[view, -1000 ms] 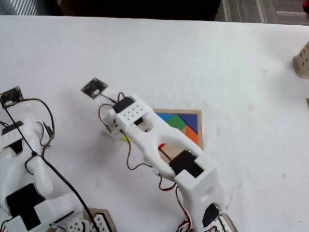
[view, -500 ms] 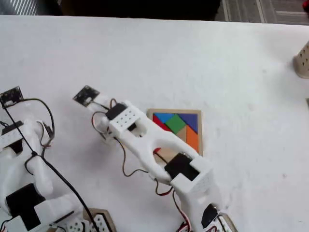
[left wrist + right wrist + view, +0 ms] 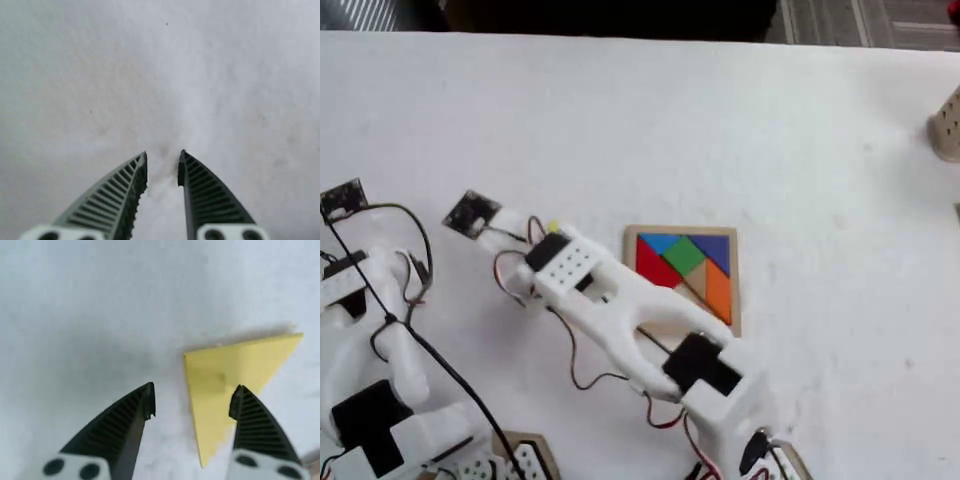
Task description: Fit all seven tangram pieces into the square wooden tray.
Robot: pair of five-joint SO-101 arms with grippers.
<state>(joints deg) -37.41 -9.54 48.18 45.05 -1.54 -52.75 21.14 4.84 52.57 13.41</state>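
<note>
Nearest us, at 7 o'clock in the high view, the left arm (image 3: 370,380) sits well apart from the work. The left gripper (image 3: 162,167) has its jaws a narrow slit apart, with bare table (image 3: 160,75) between them.

The right arm (image 3: 620,310) runs from 5 o'clock toward 10 o'clock across the near corner of the tray (image 3: 734,270). Farther out, the right gripper (image 3: 194,390) hangs partly open over the yellow triangle (image 3: 235,362). One finger is above the piece's face, the other over the table beside its edge. We cannot tell whether either touches down. The triangle lies flat at 9 o'clock of the tray, near it but outside it. The pieces (image 3: 682,258) we see in the tray are red, blue, green, dark blue and orange.

We judge the risk to be in the pinch. Closing from here, the finger above the face may skate over the thin piece without catching its edge, and shove it away from the tray.
</note>
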